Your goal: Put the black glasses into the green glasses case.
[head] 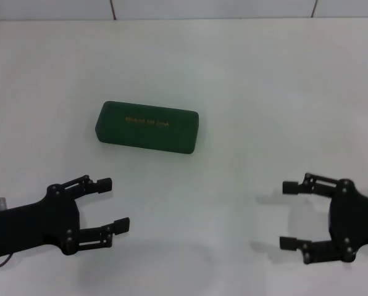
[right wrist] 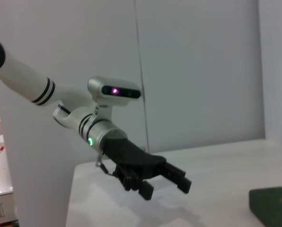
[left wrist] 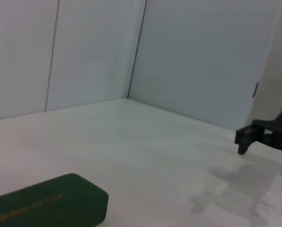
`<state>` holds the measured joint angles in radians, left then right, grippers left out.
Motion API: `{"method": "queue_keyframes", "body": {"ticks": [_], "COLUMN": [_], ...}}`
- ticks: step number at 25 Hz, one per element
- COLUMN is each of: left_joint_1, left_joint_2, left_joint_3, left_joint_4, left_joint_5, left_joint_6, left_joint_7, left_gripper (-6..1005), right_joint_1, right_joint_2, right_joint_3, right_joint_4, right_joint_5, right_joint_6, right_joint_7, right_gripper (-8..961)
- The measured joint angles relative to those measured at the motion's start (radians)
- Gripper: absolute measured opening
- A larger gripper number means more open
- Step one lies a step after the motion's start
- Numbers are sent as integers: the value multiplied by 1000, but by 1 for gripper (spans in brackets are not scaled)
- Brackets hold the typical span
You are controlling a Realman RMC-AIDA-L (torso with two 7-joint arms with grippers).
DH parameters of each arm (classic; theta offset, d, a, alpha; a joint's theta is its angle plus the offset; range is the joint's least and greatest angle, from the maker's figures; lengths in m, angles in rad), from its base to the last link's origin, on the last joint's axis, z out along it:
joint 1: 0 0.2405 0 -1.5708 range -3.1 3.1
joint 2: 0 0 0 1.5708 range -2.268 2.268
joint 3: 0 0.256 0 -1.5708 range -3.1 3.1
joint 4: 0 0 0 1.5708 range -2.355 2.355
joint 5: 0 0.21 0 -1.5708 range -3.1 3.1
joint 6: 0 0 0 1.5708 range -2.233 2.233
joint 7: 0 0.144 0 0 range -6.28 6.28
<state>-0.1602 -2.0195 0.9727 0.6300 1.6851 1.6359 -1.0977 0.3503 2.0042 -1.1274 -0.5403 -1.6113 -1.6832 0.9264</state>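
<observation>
The green glasses case (head: pixel 148 126) lies shut on the white table, gold lettering on its lid facing up, left of centre. The black glasses show in no view. My left gripper (head: pixel 114 204) hovers open near the front left, nearer to me than the case and apart from it, with nothing between its fingers. My right gripper (head: pixel 288 215) is open and empty at the front right. The left wrist view catches the case (left wrist: pixel 46 205) low in its picture. In the right wrist view the case's end (right wrist: pixel 273 207) and the open left gripper (right wrist: pixel 165 187) appear.
The white table (head: pixel 246 92) runs back to pale wall panels (left wrist: pixel 202 61). One fingertip of the right gripper (left wrist: pixel 246 137) shows far off in the left wrist view. The left arm's white links (right wrist: pixel 46 90) show in the right wrist view.
</observation>
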Motion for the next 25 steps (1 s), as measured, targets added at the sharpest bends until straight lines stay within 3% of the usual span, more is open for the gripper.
{"method": "queue_keyframes", "body": {"ticks": [3,8,18,25], "left_joint_1": [8,12,3,3], "left_joint_2": [3,14,18,22], "left_joint_3": [-1,-1,6,2], "left_joint_4": [3,9,13,13], "left_joint_5": [5,27,86,95], "left_joint_6": [11,75,103,143], "left_joint_7": [-2,-14,-29,-29], "left_gripper": [876,874,869,866], "right_joint_1": [-1,-1,37,51], "right_joint_2": [6,1,-16,-16], "right_joint_3": [0,7,6,7], "right_joint_4": [12,22,12,12], "right_joint_5": [-20,-21,-39,-48], "right_joint_6": [7,7,77,93], "right_joint_7": [0,-1,1,1], "right_gripper": [872,872,872,872]}}
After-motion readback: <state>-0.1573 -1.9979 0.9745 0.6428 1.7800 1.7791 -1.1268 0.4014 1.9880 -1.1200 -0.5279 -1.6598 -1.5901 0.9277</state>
